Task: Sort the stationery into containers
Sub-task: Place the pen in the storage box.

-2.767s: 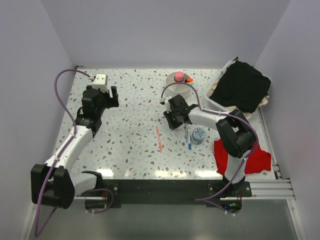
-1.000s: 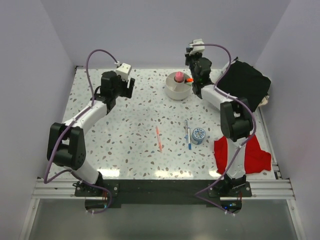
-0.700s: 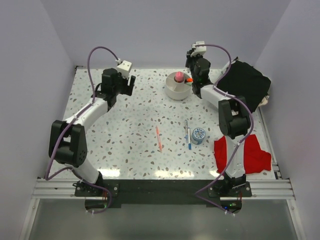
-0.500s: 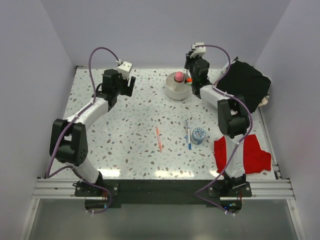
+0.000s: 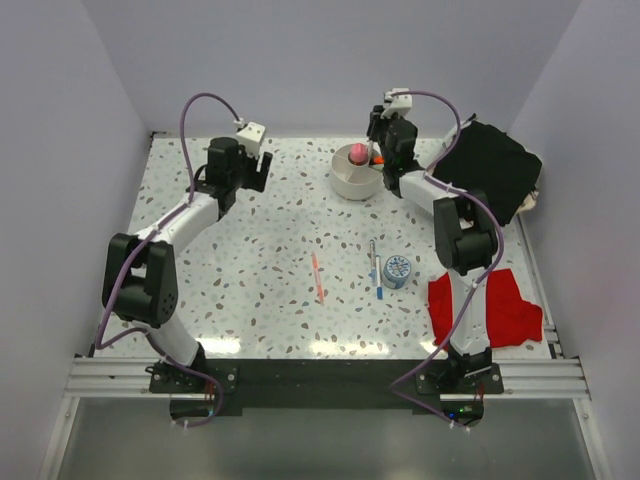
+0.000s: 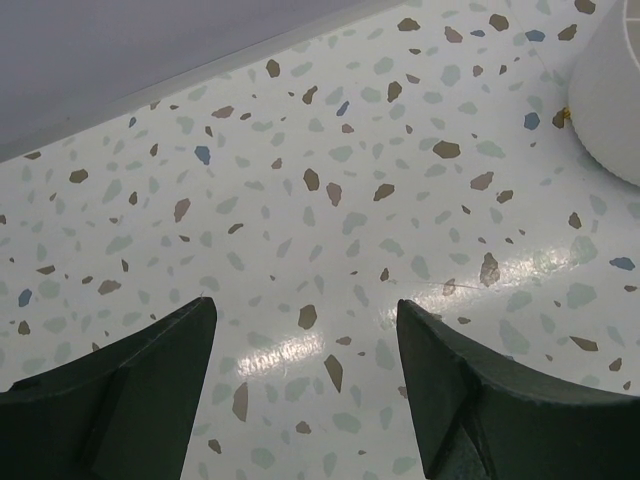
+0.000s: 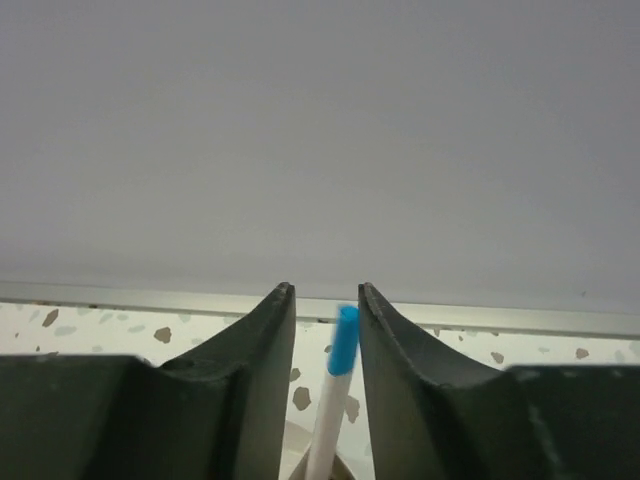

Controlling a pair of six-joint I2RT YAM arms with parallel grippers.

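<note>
1. Fingers on the left, the left fingers (image 6: 130,400): spread wide, nothing between them but bare speckled tabletop (image 5: 280,230). Hovering over the far left of the tabletop, left of the bowl and apart from it, with only the bowl's white wall showing at the right edge of the left wrist view.
2. Thin pink pen (image 5: 317,277): flat on the tabletop near the middle, lying lengthwise near to far, alone, well apart from both arms.
3. Round white bowl (image 5: 348,186): far centre of the tabletop. Pink-capped stubby stick (image 5: 358,153) upright inside it. Orange-and-black highlighter (image 5: 378,158) at the bowl's right side. Which compartment for either: impossible to tell.
4. Slim blue-and-white pens (image 5: 373,252): flat on the tabletop, on the near side of the bowl and right of the thin pink pen, lengthwise near to far. Small round blue item (image 5: 397,271) just beside them on the right.
5. Right fingers (image 7: 250,370): high over the bowl's right rim, facing the far wall (image 7: 320,120), parted only a little yet wider than the pen between them. Blue-capped white pen (image 7: 343,345) upright there, slightly tilted, cap level with the fingertips, a clear gap on its left. Contact with the right-hand finger: cannot tell.
6. Red cloth (image 5: 490,305): crumpled at the near right. White slatted basket (image 5: 432,190) at the far right, black cloth (image 5: 485,170) draped over it.
</note>
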